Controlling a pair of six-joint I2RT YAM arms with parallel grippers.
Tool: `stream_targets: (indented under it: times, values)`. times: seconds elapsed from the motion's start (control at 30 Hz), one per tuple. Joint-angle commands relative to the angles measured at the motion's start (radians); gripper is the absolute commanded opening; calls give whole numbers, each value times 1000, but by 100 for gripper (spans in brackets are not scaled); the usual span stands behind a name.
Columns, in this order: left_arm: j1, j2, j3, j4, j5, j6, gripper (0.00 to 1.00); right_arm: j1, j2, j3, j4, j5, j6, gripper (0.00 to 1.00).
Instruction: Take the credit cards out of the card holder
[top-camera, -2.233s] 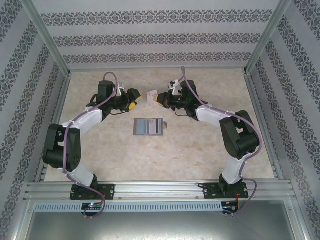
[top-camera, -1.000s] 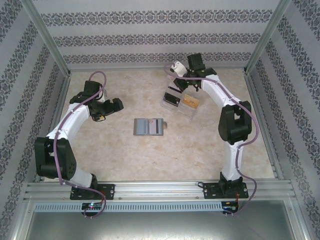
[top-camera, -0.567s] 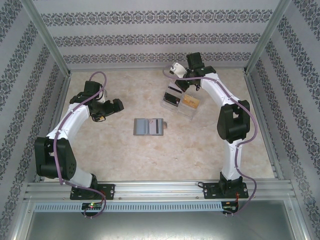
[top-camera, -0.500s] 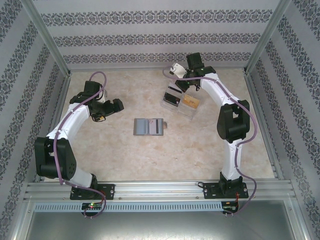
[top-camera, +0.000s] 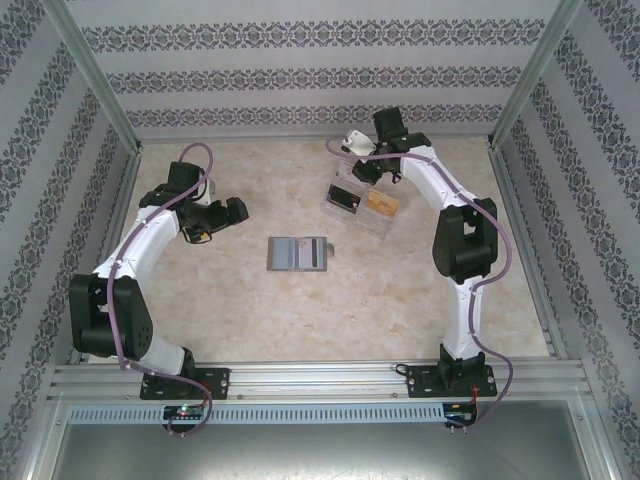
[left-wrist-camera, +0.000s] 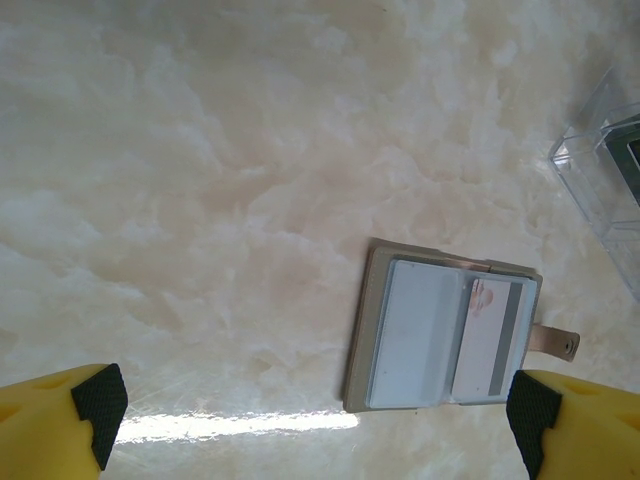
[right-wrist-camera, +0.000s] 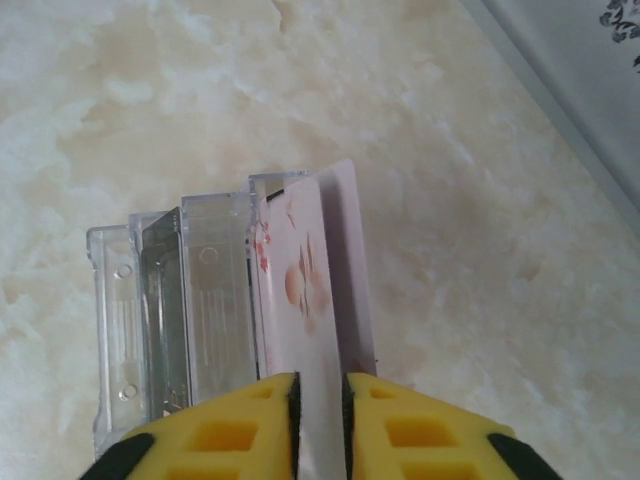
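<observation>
Bare table (top-camera: 250, 310) lies open around the card holder (top-camera: 298, 253) on its near and left sides; the clear tray (top-camera: 380, 225) stands off its far-right corner, apparently not touching.

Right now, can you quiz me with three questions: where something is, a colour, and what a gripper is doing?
1. Where is the wallet? A hanging on the wall; B on the table; C in the air.
2. What colour are the fingers of the right gripper? A yellow; B blue; C green.
3. What is the right gripper doing? A open, empty; B letting go of a card; C shut on the wallet.
Answers: 1 B, it lies flat and open on the table. 2 A, the right wrist view shows them yellow. 3 B, the fingers are opening at the card's edge.
</observation>
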Motion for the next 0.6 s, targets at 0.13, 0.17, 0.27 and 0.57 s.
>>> stream_targets:
  times: [0.13, 0.17, 0.27, 0.57]
  values:
    - [16, -3, 8, -25, 24, 31, 100, 11, -18, 56, -29, 50, 74, 28]
    - [16, -4, 6, -24, 27, 31, 99, 14, -32, 55, -30, 51, 97, 30]
    - [15, -11, 0, -17, 29, 21, 100, 25, -87, 32, -20, 45, 191, 43]
    - [14, -23, -29, 23, 76, -16, 100, 100, -316, -284, 125, -10, 708, 56]
